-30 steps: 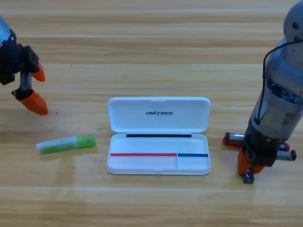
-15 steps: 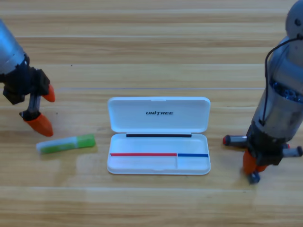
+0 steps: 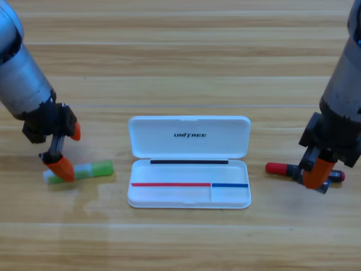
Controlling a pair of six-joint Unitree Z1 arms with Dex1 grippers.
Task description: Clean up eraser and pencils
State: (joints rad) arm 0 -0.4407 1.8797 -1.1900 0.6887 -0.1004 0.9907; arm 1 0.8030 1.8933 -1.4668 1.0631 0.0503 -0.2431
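Lying on the wooden worktop [image 3: 180, 62], the white case [image 3: 189, 162] sits open, its lid folded back. Left of the case, the left gripper [image 3: 66, 149] is above the green pencil [image 3: 84, 170], fingers parted, the lower one over the pencil's pale end. Right of the case, the right gripper [image 3: 317, 172] covers the middle of the black pencil [image 3: 279, 168], whose red end points toward the case; I cannot tell how its fingers stand. No eraser is visible.

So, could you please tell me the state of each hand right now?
Left hand: open, jaws above the green pencil.
Right hand: over the red-and-black pencil; grip cannot be told.
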